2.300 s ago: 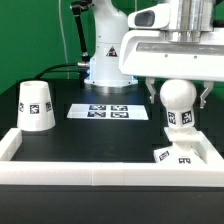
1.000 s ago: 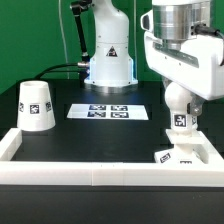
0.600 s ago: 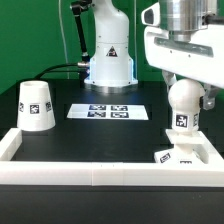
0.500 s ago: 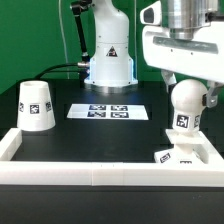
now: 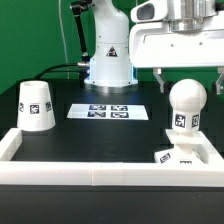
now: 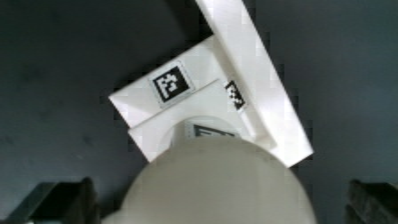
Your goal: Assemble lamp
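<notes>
One black table [image 5: 100,130] bears the shade [image 5: 37,105] before a green backdrop [image 5: 30,40].

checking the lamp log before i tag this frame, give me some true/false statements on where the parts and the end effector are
1. The bulb stands upright on the base. True.
2. The end effector is shut on the bulb. False: it is open, with its jaws spread to either side of the bulb and a gap showing on each side.
3. The shade sits over the bulb. False: it stands alone on the table, at the exterior view's left, wide end down.
4. In the exterior view, the marker board lies between the shade and the base. True.
</notes>
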Action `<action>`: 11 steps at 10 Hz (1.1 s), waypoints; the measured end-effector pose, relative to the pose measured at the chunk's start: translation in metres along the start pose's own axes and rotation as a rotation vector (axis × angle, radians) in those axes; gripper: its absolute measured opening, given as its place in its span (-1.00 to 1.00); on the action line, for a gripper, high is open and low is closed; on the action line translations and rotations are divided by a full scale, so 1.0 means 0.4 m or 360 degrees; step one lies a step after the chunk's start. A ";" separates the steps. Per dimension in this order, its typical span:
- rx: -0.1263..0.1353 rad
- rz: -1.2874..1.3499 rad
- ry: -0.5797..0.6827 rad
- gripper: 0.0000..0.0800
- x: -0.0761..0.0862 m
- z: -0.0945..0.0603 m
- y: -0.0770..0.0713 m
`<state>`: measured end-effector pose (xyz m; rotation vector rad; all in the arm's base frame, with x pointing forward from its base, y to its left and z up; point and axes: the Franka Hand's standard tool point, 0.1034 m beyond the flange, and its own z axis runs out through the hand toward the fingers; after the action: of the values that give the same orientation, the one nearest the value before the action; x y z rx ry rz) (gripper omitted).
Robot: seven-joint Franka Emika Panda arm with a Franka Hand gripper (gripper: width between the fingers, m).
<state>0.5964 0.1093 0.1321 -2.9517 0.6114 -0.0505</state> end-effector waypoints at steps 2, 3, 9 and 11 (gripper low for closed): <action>-0.0002 -0.0272 0.0000 0.75 0.002 0.001 0.003; -0.0002 -0.0340 0.0000 0.75 0.002 0.001 0.003; -0.0042 -0.1384 0.0052 0.75 0.024 0.004 0.005; -0.0084 -0.1605 0.0038 0.75 0.030 0.007 0.002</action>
<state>0.6070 0.1041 0.1292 -2.9598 -0.9108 -0.1588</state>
